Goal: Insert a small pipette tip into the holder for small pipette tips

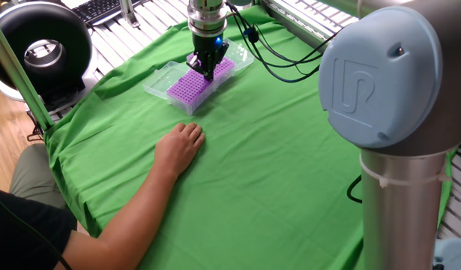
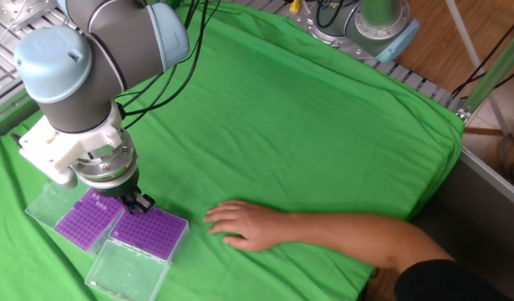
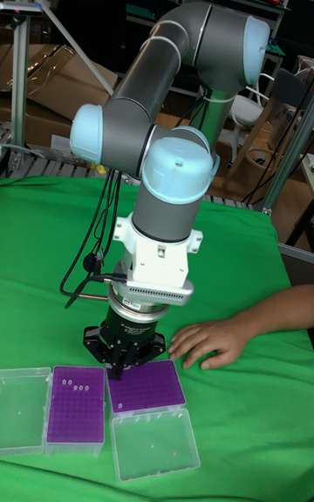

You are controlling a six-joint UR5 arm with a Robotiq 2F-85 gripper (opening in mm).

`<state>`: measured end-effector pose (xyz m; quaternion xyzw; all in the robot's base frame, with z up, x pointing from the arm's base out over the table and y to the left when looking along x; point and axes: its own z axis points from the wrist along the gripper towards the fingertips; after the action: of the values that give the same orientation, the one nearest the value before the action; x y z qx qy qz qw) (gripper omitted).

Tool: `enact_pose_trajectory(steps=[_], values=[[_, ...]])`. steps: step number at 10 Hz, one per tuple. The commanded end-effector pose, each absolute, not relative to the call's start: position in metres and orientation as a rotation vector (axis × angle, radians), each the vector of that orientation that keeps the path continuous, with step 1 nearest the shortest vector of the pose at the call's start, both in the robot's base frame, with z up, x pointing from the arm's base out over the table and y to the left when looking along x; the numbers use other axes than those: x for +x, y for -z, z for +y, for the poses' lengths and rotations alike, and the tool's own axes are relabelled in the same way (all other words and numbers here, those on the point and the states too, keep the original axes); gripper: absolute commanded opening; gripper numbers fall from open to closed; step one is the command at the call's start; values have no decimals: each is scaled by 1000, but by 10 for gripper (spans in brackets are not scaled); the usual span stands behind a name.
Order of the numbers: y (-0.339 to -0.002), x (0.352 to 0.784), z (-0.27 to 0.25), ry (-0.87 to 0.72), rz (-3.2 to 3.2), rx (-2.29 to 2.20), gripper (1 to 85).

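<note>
Two purple tip holders lie side by side, each with its clear lid folded open. One holder (image 3: 75, 403) (image 2: 85, 219) carries a few white tips in its far rows; the other holder (image 3: 146, 386) (image 2: 148, 232) (image 1: 191, 88) has just one. My gripper (image 3: 118, 369) (image 2: 138, 201) (image 1: 208, 73) points straight down, low over the seam between the two holders. Its fingers are drawn together. The small pipette tip is too small to make out between them.
A person's hand (image 1: 181, 146) (image 2: 240, 224) (image 3: 205, 341) rests flat on the green cloth (image 1: 275, 165) just beside the holders. One clear lid lies at the left holder's outer side, the other in front of the right holder. Cables (image 1: 275, 52) trail behind the arm.
</note>
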<state>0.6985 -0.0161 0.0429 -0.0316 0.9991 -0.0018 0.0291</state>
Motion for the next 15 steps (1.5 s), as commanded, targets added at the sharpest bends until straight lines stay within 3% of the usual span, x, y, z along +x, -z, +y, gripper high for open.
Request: enact_pose_trajectory(steps=[1,5,10,15], values=[[-46,698,-16,-14,3084,-75,67],[-57,690,-20,32,3131,-52,13],[-85,688,-25,71,3192,-53,10],[-82,710,-42,141,3145,-138,10]])
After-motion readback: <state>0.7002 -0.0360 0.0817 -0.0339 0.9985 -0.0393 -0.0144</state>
